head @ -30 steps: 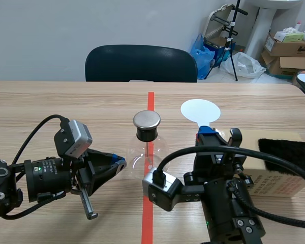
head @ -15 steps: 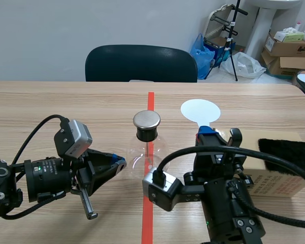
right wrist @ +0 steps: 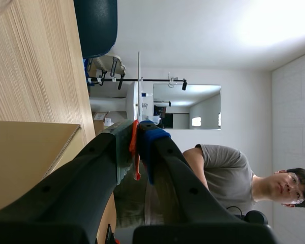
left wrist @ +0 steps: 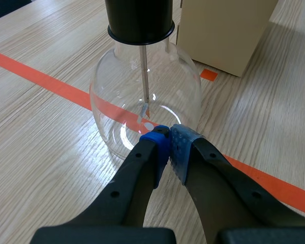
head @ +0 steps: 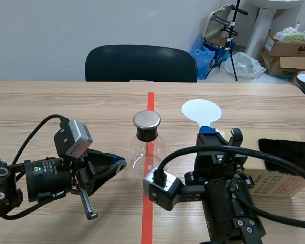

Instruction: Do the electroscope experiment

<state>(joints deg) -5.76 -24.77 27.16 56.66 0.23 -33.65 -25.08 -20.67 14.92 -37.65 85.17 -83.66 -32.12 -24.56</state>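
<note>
Wood desk, dark chair behind. Electroscope stands mid-desk on the tape line. L tool: pads together, empty, tips right at electroscope's glass bulb, contact unclear. R tool, right of electroscope, clamped on orange handle of white disc. Vs 1 s ago: disc a hair farther from electroscope; L arm unchanged.
</note>
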